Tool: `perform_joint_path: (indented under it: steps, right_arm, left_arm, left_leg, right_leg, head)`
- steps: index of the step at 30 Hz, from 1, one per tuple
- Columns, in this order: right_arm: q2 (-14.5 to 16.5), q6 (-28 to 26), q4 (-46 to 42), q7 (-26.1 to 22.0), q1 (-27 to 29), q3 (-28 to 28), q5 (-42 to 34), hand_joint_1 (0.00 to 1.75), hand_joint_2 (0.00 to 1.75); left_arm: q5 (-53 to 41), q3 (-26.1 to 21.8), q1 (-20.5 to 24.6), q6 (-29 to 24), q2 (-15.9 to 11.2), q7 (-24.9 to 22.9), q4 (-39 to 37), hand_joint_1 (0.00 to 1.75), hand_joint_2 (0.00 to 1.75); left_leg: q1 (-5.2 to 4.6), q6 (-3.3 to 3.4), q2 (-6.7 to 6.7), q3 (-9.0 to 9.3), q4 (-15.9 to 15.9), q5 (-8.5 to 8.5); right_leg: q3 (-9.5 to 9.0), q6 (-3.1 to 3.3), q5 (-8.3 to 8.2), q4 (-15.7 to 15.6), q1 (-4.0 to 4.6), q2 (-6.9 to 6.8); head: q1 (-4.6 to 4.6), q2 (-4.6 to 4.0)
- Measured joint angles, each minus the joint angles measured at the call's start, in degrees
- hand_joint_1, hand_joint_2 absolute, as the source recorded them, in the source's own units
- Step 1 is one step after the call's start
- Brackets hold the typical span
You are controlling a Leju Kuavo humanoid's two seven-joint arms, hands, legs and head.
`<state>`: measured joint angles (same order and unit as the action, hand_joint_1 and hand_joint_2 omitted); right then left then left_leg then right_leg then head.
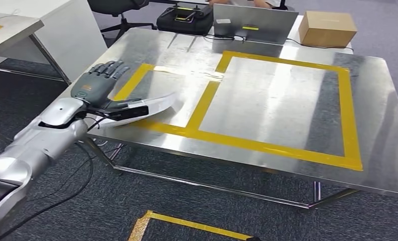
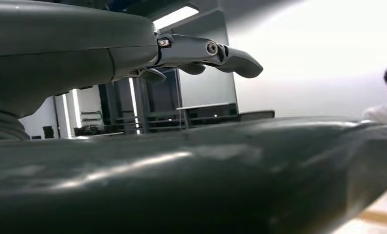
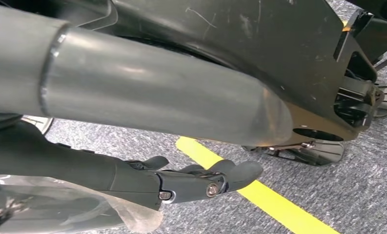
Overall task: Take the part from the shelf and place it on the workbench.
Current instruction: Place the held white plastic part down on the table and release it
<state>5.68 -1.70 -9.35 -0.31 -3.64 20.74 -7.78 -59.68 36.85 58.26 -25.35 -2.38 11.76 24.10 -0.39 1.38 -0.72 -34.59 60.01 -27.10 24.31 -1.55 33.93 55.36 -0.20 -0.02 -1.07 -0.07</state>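
A shiny steel table (image 1: 287, 100) marked with yellow tape (image 1: 267, 145) rectangles is seen from the robot's head. The robot's silver left arm reaches in from the lower left, ending in a dark grey left hand (image 1: 97, 83) over the table's near left corner. Its fingers are stretched out and spread, palm down. Beneath them, not gripped, is the part (image 1: 141, 108): a long, curved, pale piece. Its long axis lies almost level, pointing from the hand toward the right and slightly away, its far tip over the left taped rectangle. Whether it touches the table cannot be told.

In the right wrist view, the right hand (image 3: 191, 180) hangs above grey carpet (image 3: 352, 195) with a yellow floor line, fingers loosely curled, holding nothing.

At the table's far edge sit a cardboard box (image 1: 327, 28) and a grey laptop (image 1: 254, 23).
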Motion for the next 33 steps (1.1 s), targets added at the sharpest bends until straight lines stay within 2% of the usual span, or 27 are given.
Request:
perform_joint_path:
  steps: [3,5,6,8,9,10,11,12,13,14,15,16,18,19,21,23,24,25,26,28,30,31,33]
  right_arm:
    - [0.05,0.0,-0.01,-0.11,-0.05,0.0,0.07,0.0,0.0]
    - [0.07,-0.02,-0.02,-0.22,-0.12,0.0,0.07,0.0,0.0]
    - [0.07,-0.1,-0.02,-0.34,-0.14,-0.01,0.03,0.0,0.0]
    - [0.09,-0.46,-0.02,-0.68,-0.07,-0.02,-0.14,0.0,0.0]
    - [0.1,-0.72,-0.02,-0.87,0.0,-0.02,-0.23,0.0,0.0]
    - [0.11,-1.0,-0.02,-1.08,0.07,-0.03,-0.32,0.0,0.0]
    - [0.13,-1.27,-0.02,-1.3,0.1,-0.04,-0.39,0.0,0.0]
    - [0.14,-1.53,-0.02,-1.56,0.12,-0.06,-0.47,0.0,0.0]
    - [0.21,-1.74,-0.02,-1.77,0.12,-0.08,-0.55,0.0,0.0]
    - [0.3,-1.88,-0.02,-1.94,0.12,-0.11,-0.62,0.0,0.0]
    - [0.41,-1.96,-0.02,-2.03,0.12,-0.14,-0.69,0.0,0.0]
    - [0.54,-2.01,-0.02,-2.06,0.11,-0.16,-0.73,0.0,0.0]
    - [0.7,-2.03,-0.04,-2.11,0.06,-0.21,-0.78,0.0,0.0]
    - [0.76,-2.04,-0.05,-2.13,0.03,-0.24,-0.79,0.0,0.0]
    - [0.82,-2.05,-0.08,-2.2,-0.02,-0.3,-0.8,0.0,0.0]
    - [0.88,-2.05,-0.09,-2.26,0.01,-0.37,-0.81,0.0,0.0]
    - [0.9,-2.08,-0.09,-2.28,0.04,-0.4,-0.81,0.0,0.0]
    - [0.92,-2.14,-0.09,-2.37,0.07,-0.43,-0.83,0.0,0.0]
    - [0.95,-2.26,-0.09,-2.51,0.06,-0.45,-0.85,0.0,0.0]
    - [1.07,-2.56,-0.09,-2.91,0.05,-0.49,-0.92,0.0,0.0]
    - [1.25,-2.86,-0.1,-3.26,0.02,-0.52,-0.98,0.0,0.0]
    - [1.34,-2.97,-0.11,-3.37,0.03,-0.54,-1.02,0.0,0.0]
    - [1.46,-3.04,-0.11,-3.55,0.09,-0.61,-1.13,0.0,0.0]
  left_arm:
    - [1.2,-1.65,0.19,-0.64,-0.86,0.99,1.96,0.0,0.0]
    - [1.96,-2.54,0.47,-0.91,-1.21,1.52,3.3,0.0,0.0]
    - [2.59,-2.99,0.5,-1.16,-1.37,1.9,4.07,0.0,0.0]
    - [4.16,-3.98,0.18,-1.75,-1.8,2.76,5.79,0.0,0.0]
    - [5.0,-4.46,-0.18,-1.96,-2.02,3.19,6.8,0.0,0.0]
    - [5.94,-4.99,-0.7,-2.08,-2.29,3.63,8.0,0.0,0.0]
    - [6.91,-5.51,-1.23,-2.14,-2.55,4.06,9.29,0.0,0.0]
    - [7.87,-6.06,-1.77,-2.17,-2.83,4.45,10.7,0.0,0.0]
    - [8.71,-6.62,-2.25,-2.24,-3.1,4.75,12.09,0.0,0.0]
    - [9.2,-7.09,-2.59,-2.32,-3.34,4.9,13.27,0.0,0.0]
    - [9.46,-7.49,-2.9,-2.4,-3.58,4.98,14.27,0.0,0.0]
    - [9.58,-7.82,-3.19,-2.46,-3.83,5.01,15.09,0.0,0.0]
    - [9.69,-8.34,-3.72,-2.52,-4.39,5.05,16.4,0.0,0.0]
    - [9.74,-8.54,-3.88,-2.52,-4.64,5.05,16.86,0.0,0.0]
    - [9.81,-8.83,-4.05,-2.53,-4.99,5.05,17.53,0.0,0.0]
    - [9.89,-8.98,-4.25,-2.53,-5.2,5.05,17.89,0.0,0.0]
    - [10.09,-9.04,-4.48,-2.53,-5.28,5.11,18.03,0.0,0.0]
    - [10.45,-9.12,-4.8,-2.53,-5.36,5.24,18.28,0.0,0.0]
    - [10.98,-9.22,-5.15,-2.5,-5.44,5.46,18.76,0.0,0.0]
    - [12.16,-9.55,-5.79,-2.15,-5.78,5.84,20.66,0.0,0.0]
    - [12.9,-9.89,-6.2,-1.35,-6.31,5.77,23.38,0.0,0.0]
    - [13.15,-10.03,-6.36,-0.89,-6.65,5.6,24.78,0.0,0.0]
    - [13.55,-10.24,-6.76,-0.01,-7.18,5.14,27.18,0.0,0.0]
  left_leg:
    - [0.08,0.49,0.06,0.16,-0.43,0.22]
    - [0.5,0.98,0.2,0.41,-1.16,0.65]
    - [0.66,1.12,0.28,0.47,-1.38,0.78]
    - [0.77,1.21,0.33,0.41,-1.46,0.84]
    - [0.82,1.2,0.33,0.4,-1.45,0.83]
    - [0.93,1.08,0.33,0.44,-1.43,0.81]
    - [1.09,0.88,0.32,0.48,-1.36,0.76]
    - [1.29,0.54,0.31,0.5,-1.19,0.66]
    - [1.44,0.07,0.27,0.43,-0.99,0.56]
    - [1.49,-0.45,0.2,0.26,-0.73,0.52]
    - [1.49,-0.99,0.11,0.06,-0.46,0.59]
    - [1.45,-1.49,0.02,-0.18,-0.33,0.78]
    - [1.5,-2.3,-0.03,-0.66,-0.08,1.0]
    - [1.54,-2.59,0.07,-1.02,0.4,0.45]
    - [1.58,-2.93,0.27,-2.58,4.27,-2.68]
    - [1.52,-2.99,0.34,-5.05,11.64,-6.88]
    - [1.47,-2.89,0.34,-5.81,14.53,-8.08]
    - [1.4,-2.69,0.34,-5.77,15.71,-8.28]
    - [1.29,-2.37,0.34,-4.69,14.61,-7.4]
    - [0.89,-1.33,0.35,-0.28,7.38,-4.5]
    - [0.39,-0.55,0.37,3.28,0.8,-2.94]
    - [0.15,-0.35,0.38,3.93,-0.69,-2.81]
    - [0.01,-0.24,0.39,3.84,-1.4,-2.05]
  right_leg:
    - [0.14,-0.33,0.18,0.07,-0.07,0.03]
    - [1.52,-0.67,1.75,2.58,-0.02,0.03]
    - [3.28,-0.82,3.25,5.76,-0.12,0.03]
    - [8.0,-1.24,5.92,14.2,-0.46,0.02]
    - [10.07,-1.46,6.2,17.35,-0.68,0.02]
    - [11.22,-1.69,5.0,18.13,-0.91,0.0]
    - [11.3,-1.93,2.7,16.57,-1.16,-0.02]
    - [10.55,-2.23,-0.29,13.18,-1.46,-0.07]
    - [9.36,-2.56,-2.53,9.63,-1.64,-0.05]
    - [8.28,-2.65,-3.96,6.9,-1.67,0.07]
    - [7.63,-2.65,-4.55,5.26,-1.65,0.21]
    - [7.4,-2.48,-4.3,4.88,-1.51,0.38]
    - [7.69,-1.66,-4.24,4.52,-1.53,0.49]
    - [7.89,-1.05,-4.27,4.39,-1.56,0.48]
    - [8.54,0.25,-4.81,4.19,-1.54,0.41]
    - [9.36,1.08,-5.42,4.21,-1.14,0.36]
    - [9.78,1.33,-5.75,4.23,-0.9,0.34]
    - [10.19,1.5,-6.09,4.24,-0.67,0.32]
    - [10.56,1.58,-6.43,4.25,-0.46,0.32]
    - [11.17,1.64,-7.06,4.26,-0.1,0.33]
    - [11.71,1.34,-7.75,4.21,0.06,0.3]
    - [11.89,1.04,-8.13,4.11,-0.02,0.28]
    - [12.1,0.3,-8.81,3.79,-0.16,0.28]
  head:
    - [0.0,-0.02]
    - [-0.15,-0.02]
    - [-0.21,-0.02]
    - [-0.28,-0.01]
    - [-0.27,0.0]
    - [-0.27,0.0]
    - [-0.26,0.0]
    - [-0.27,-0.01]
    - [-0.29,-0.02]
    - [-0.34,-0.02]
    - [-0.39,-0.01]
    - [-0.45,0.0]
    - [-0.48,0.0]
    - [-0.43,0.0]
    - [-0.26,0.0]
    - [-0.14,-0.01]
    - [-0.12,-0.01]
    - [-0.11,-0.01]
    - [-0.12,-0.01]
    - [-0.14,0.0]
    - [-0.19,0.0]
    - [-0.16,0.0]
    - [-0.09,0.0]
